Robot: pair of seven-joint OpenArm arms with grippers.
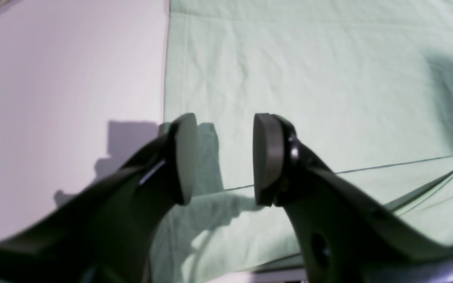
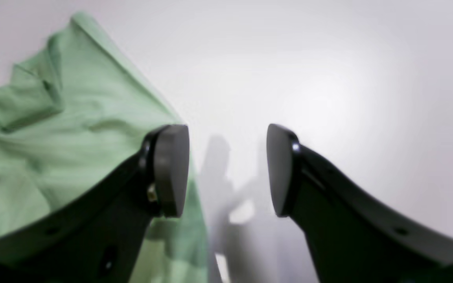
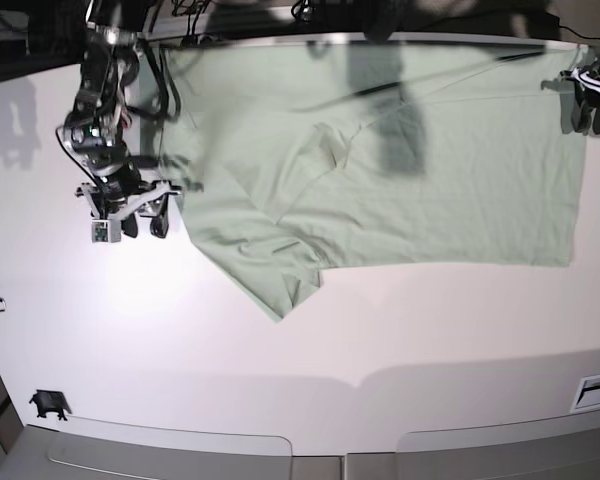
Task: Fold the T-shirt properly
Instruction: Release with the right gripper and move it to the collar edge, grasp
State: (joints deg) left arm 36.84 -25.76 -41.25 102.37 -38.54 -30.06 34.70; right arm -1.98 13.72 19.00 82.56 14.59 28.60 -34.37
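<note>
One T-shirt of thin, pale mint fabric lies spread and lightly creased across the upper half of the base view on a smooth white table, one sleeve pointing toward lower centre. Two arms show. The left gripper, with flat grey oval pads, gapes over the cloth's edge, empty. The right gripper stands wide over bare table beside the shirt.
</note>
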